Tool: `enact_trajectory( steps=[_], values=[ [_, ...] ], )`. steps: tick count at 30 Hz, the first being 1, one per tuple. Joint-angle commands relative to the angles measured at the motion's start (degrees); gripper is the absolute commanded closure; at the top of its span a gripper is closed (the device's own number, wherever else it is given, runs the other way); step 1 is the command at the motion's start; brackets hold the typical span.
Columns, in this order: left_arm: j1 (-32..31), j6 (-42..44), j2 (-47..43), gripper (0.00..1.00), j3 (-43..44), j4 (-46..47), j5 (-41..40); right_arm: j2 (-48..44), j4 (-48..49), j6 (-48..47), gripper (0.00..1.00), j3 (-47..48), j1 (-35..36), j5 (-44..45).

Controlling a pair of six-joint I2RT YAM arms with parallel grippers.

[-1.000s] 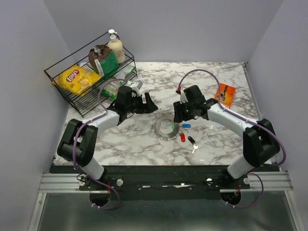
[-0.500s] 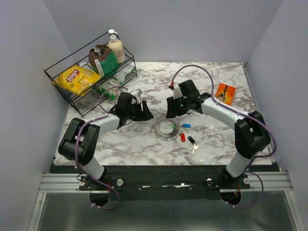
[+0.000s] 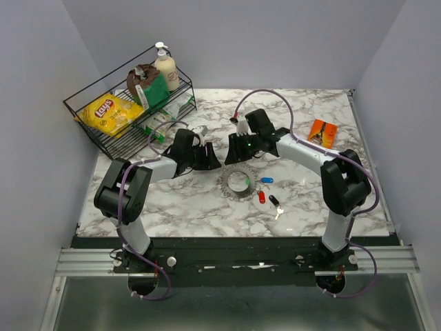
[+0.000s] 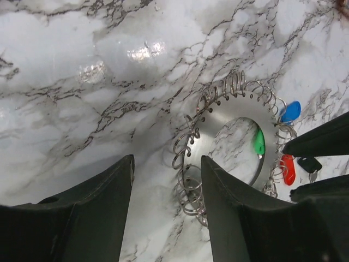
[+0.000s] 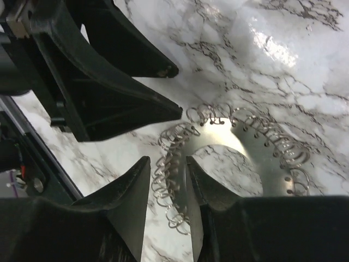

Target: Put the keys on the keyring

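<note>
The keyring is a flat grey disc with an open centre and wire loops round its rim, lying mid-table. A blue key, a red key and a black key lie just right of it. A small green piece rests inside the ring's opening. My left gripper is open over the keyring's left rim, with loops between its fingers. My right gripper is open and narrow, straddling the keyring's looped rim. Both grippers hover at the ring's far-left side.
A black wire basket at the back left holds a yellow chips bag, a lotion bottle and other packets. An orange packet lies at the back right. Grey walls close in the table on three sides.
Both grippers have come in toward the keyring, the right one swinging left across it. Both pairs of jaws have narrowed. The keys and ring have not moved.
</note>
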Motion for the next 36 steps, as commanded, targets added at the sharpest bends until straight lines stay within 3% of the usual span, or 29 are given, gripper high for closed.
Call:
enact_trajectory(
  steps=[1,3,10,15,36],
  values=[
    [0.1,1.9,2.1,0.42,1.7,-0.7,1.9,4.1,1.2,3.1,0.62,4.2,0.5,-2.3],
    [0.2,1.8,2.5,0.45,1.3,-0.1,2.7,5.2,1.1,4.8,0.72,4.9,0.6,-1.4],
    [0.1,1.2,2.8,0.49,0.2,1.6,5.0,7.3,0.9,5.7,0.84,4.9,0.5,0.0],
    [0.1,0.2,3.1,0.52,-1.1,4.4,7.1,8.9,0.9,6.0,0.99,4.9,0.7,-0.3],
    [0.1,-0.8,6.0,0.68,-2.2,8.0,8.5,16.7,0.5,5.8,0.99,8.7,1.3,2.5]
  ],
)
